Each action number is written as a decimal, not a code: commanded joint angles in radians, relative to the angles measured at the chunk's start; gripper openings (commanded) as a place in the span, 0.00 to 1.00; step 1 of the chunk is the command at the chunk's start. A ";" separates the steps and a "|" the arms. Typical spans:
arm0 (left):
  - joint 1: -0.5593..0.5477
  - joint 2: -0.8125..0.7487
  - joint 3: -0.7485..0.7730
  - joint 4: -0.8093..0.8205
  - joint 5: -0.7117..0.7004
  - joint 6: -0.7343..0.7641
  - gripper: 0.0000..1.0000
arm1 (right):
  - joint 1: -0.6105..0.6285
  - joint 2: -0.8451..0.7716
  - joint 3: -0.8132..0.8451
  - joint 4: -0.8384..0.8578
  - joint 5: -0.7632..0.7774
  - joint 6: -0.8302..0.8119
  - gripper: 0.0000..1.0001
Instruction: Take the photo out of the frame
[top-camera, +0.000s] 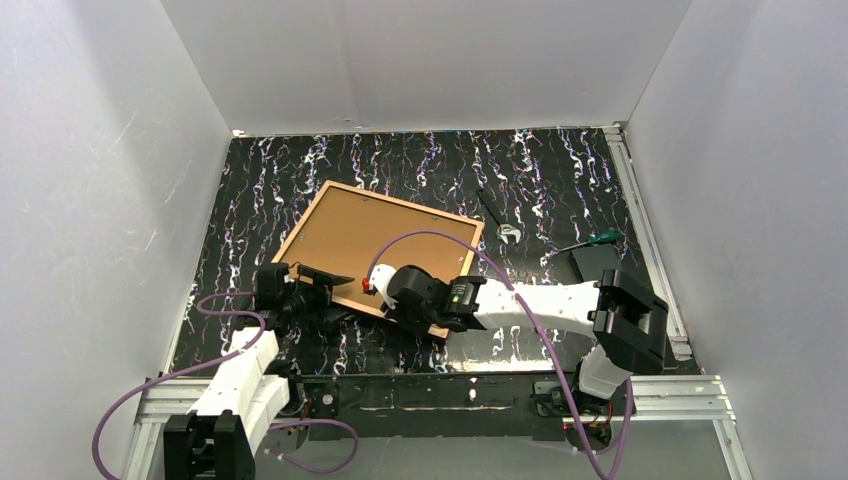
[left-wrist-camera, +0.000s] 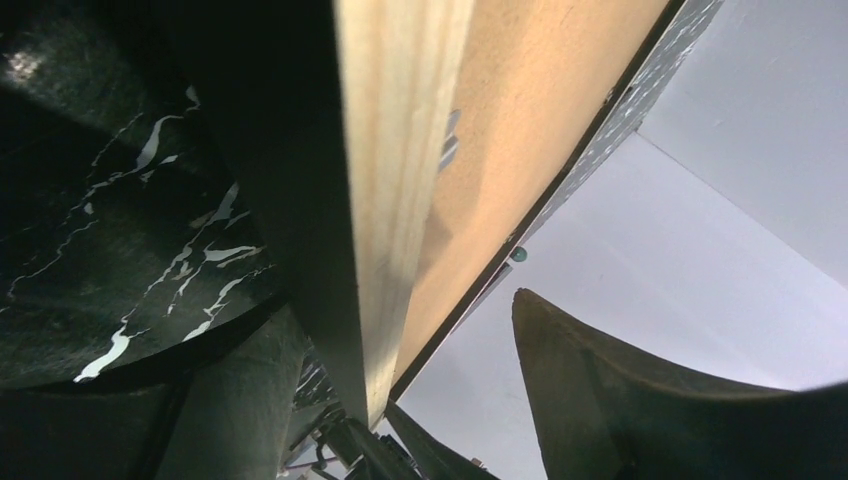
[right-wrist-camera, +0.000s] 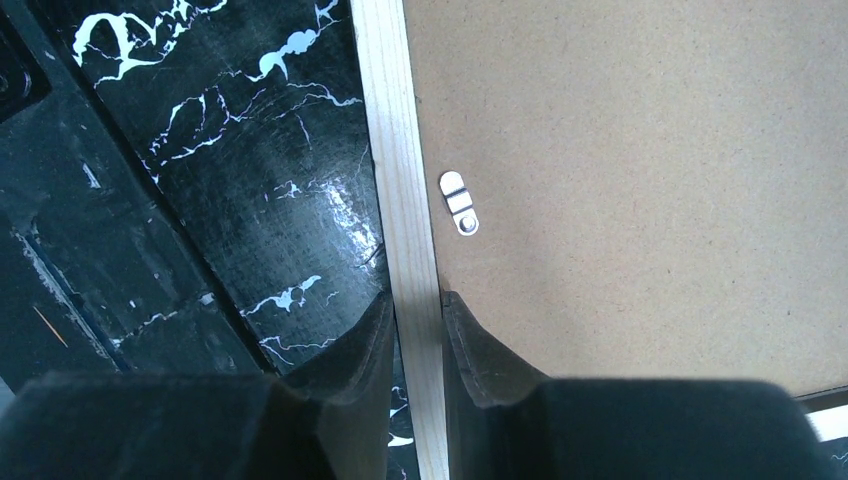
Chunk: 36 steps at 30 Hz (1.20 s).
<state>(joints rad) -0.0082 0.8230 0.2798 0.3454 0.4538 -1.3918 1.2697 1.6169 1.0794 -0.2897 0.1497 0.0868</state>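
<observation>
- The left end effector (top-camera: 322, 288) is at the frame's near-left corner. Its jaws are apart either side of the rim, with one finger clear of it.
- The frame (top-camera: 405, 203) is face down on the counter (top-camera: 560, 190). The photo (top-camera: 370, 235) sits inside it, brown back up, so nothing is out yet.
- A metal tab (right-wrist-camera: 459, 203) lies on the photo's back just beside the frame's rim. Whether it locks the back is unclear.
- The right end effector (right-wrist-camera: 415, 310) is clamped on the frame's near rim.
- What appears left to do is to free the back and lift the photo out.
- No brand, label or writing is legible.
</observation>
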 joint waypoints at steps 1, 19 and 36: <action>0.007 0.005 0.008 -0.028 0.008 -0.022 0.68 | -0.005 -0.010 0.074 0.052 0.013 0.036 0.01; 0.007 -0.008 0.312 -0.559 -0.064 0.174 0.09 | 0.007 -0.142 0.124 -0.052 0.089 0.073 0.48; 0.007 0.046 0.688 -0.907 -0.232 0.254 0.00 | 0.009 -0.868 -0.675 0.552 0.323 -0.570 0.89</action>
<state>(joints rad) -0.0055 0.8577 0.8795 -0.4572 0.2295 -1.1599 1.2785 0.8150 0.5430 0.0086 0.3912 -0.2367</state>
